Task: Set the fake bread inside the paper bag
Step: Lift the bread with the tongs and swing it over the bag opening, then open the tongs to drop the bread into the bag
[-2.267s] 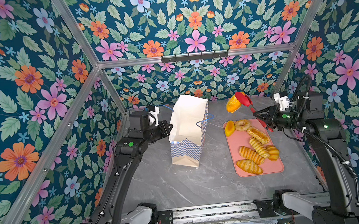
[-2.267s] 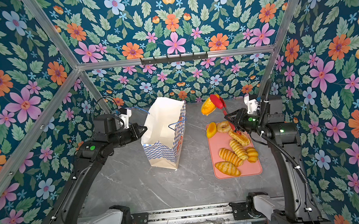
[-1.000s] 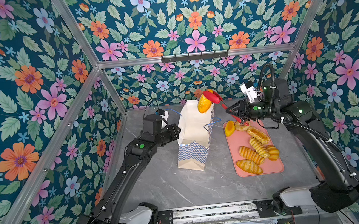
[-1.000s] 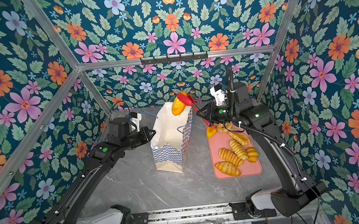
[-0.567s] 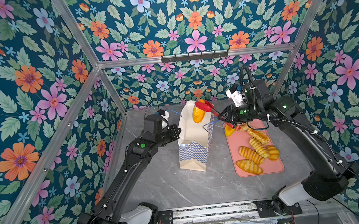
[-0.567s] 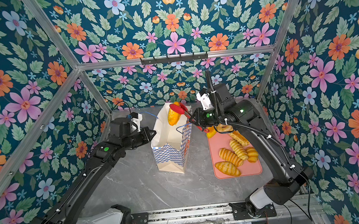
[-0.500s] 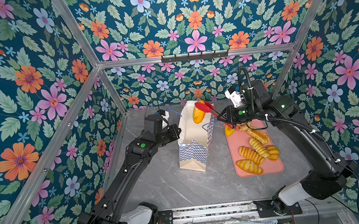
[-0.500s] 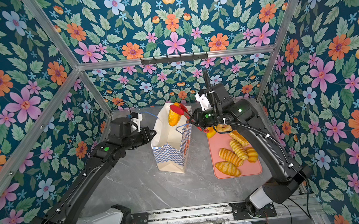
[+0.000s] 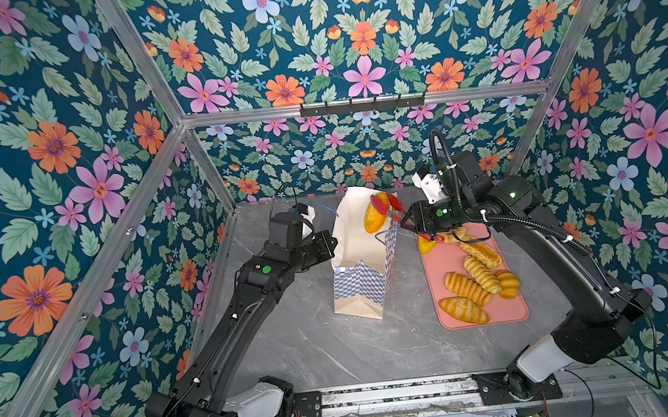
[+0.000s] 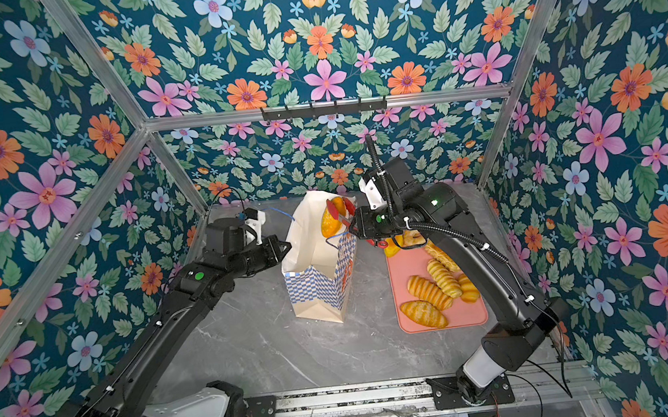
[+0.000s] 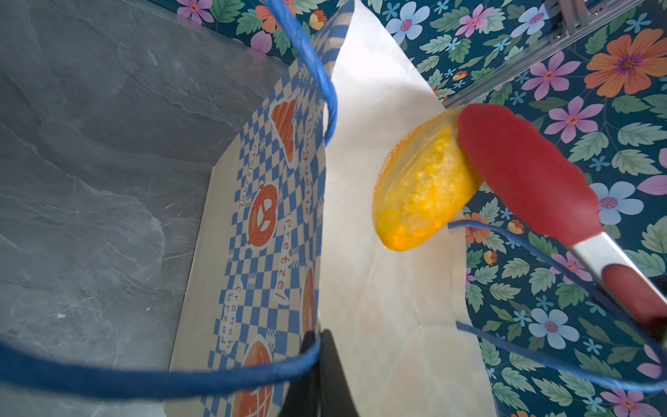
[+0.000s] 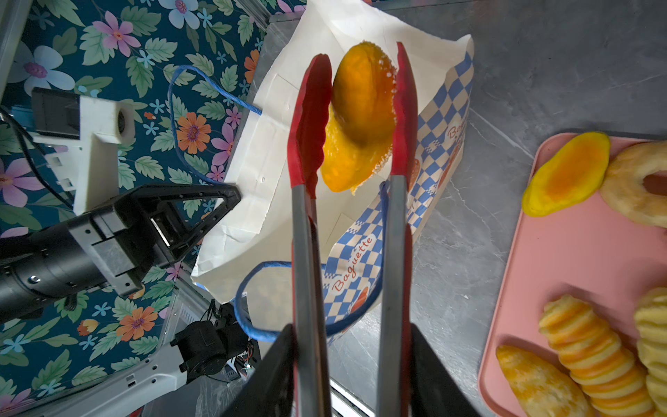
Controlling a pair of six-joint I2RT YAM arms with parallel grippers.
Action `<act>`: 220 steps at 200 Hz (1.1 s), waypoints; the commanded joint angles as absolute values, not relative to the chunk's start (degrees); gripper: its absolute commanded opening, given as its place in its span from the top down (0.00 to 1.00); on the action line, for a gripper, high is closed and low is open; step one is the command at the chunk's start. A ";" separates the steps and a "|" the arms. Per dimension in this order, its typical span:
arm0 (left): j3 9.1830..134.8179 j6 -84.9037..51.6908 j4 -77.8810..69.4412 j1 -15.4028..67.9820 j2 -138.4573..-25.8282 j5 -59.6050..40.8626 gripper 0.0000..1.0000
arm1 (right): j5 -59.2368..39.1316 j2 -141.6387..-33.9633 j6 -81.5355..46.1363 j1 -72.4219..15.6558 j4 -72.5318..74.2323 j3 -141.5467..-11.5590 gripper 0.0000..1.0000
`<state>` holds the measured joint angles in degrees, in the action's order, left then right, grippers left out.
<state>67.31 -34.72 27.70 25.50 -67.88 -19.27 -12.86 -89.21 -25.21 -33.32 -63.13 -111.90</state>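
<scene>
In both top views a tall cream paper bag with blue-and-white checker print [image 9: 363, 286] stands on the grey marble-look tabletop [image 9: 338, 355] with its mouth open. The left pincer [image 9: 329, 243] is at the bag's left rim. The right pincer [image 9: 406, 221] reaches in from the right with red-tipped metal tongs [image 9: 395, 208]. A glossy orange-yellow oblong bun [image 9: 371, 218] hangs between their tips above the bag's mouth, near its right rim. Right of the bag lies a flat pink tray [image 9: 446, 261] carrying the other fake bread. Golden ridged oblong loaves [image 9: 467, 288] fill its near half, and the pieces at its far end are partly hidden under the arm.

In the left wrist view the left pincer [image 11: 319, 372] is clenched on the bag's [image 11: 270, 202] printed wall at the rim, and a blue cord handle [image 11: 252, 372] crosses in front of it. The bun [image 11: 422, 184] shows a pale, crumbly yellow face with a darker orange edge against the bag's plain cream inside. One red tong tip lies against it.

In the right wrist view the right pincer [image 12: 352, 379] grasps the tongs' [image 12: 306, 252] steel arms, with one finger outside each arm. The arms stand apart. The bun [image 12: 361, 115], its outline slightly smeared, sits between the red tips over the bag's white interior. On the tray [image 12: 577, 252] a flat orange-centred bun half [image 12: 566, 177] touches a pale ring doughnut [image 12: 635, 184].
</scene>
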 commanded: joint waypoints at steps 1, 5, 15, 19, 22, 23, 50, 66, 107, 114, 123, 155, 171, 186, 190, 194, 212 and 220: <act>67.70 -34.69 26.11 25.49 -67.94 -19.38 1.00 | -12.64 -89.36 -24.42 -33.35 -62.49 -112.71 0.50; 67.68 -34.58 26.10 25.49 -68.02 -19.34 1.00 | -12.73 -89.38 -24.43 -33.40 -62.45 -112.76 0.49; 67.69 -34.55 26.21 25.49 -68.10 -19.28 1.00 | -12.83 -89.47 -24.44 -33.39 -62.40 -113.07 0.48; 67.69 -34.58 26.18 25.47 -68.12 -19.33 1.00 | -12.83 -89.49 -24.48 -33.40 -62.31 -113.15 0.48; 67.72 -34.59 26.20 25.49 -68.14 -19.34 1.00 | -12.83 -89.51 -24.44 -33.39 -62.24 -113.17 0.47; 67.74 -34.57 26.20 25.49 -68.13 -19.34 1.00 | -12.88 -89.49 -24.44 -33.39 -62.23 -113.19 0.47; 67.74 -34.50 26.23 25.49 -68.50 -19.25 1.00 | -12.80 -89.40 -24.73 -33.40 -61.42 -113.30 0.47; 67.76 -34.54 26.19 25.49 -68.55 -18.83 1.00 | -12.74 -89.00 -25.00 -33.40 -60.67 -113.12 0.48; 68.13 -34.39 27.32 25.49 -67.88 -15.15 1.00 | -7.87 -85.96 -25.16 -32.98 -59.73 -112.70 0.49; 68.29 -34.22 27.64 25.49 -67.68 -14.25 1.00 | -7.41 -85.10 -25.26 -32.55 -59.44 -112.31 0.49; 68.46 -34.02 28.09 25.49 -67.54 -13.24 1.00 | -7.29 -83.95 -25.60 -31.50 -59.05 -111.63 0.50; 68.73 -33.44 28.95 25.51 -67.32 -11.87 1.00 | -12.46 -78.45 -28.51 -24.00 -55.49 -104.97 0.51; 68.73 -33.13 29.48 25.40 -67.50 -11.65 1.00 | -15.20 -75.97 -29.91 -20.07 -53.94 -100.81 0.52; 68.47 -32.96 29.70 25.40 -67.50 -11.52 1.00 | -16.79 -74.45 -30.87 -17.51 -52.89 -97.08 0.52; 68.32 -32.96 29.71 25.40 -67.51 -11.43 0.99 | -17.22 -74.02 -31.17 -16.92 -52.52 -96.06 0.52; 68.22 -32.96 29.73 25.40 -67.43 -11.31 0.98 | -17.78 -73.57 -31.49 -16.16 -52.02 -94.92 0.52; 68.10 -32.88 29.97 25.40 -67.24 -10.94 0.92 | -21.04 -72.10 -33.10 -12.99 -49.68 -89.63 0.53; 68.10 -32.74 30.06 25.36 -67.18 -10.82 0.88 | -22.40 -71.53 -33.75 -11.58 -48.66 -86.99 0.53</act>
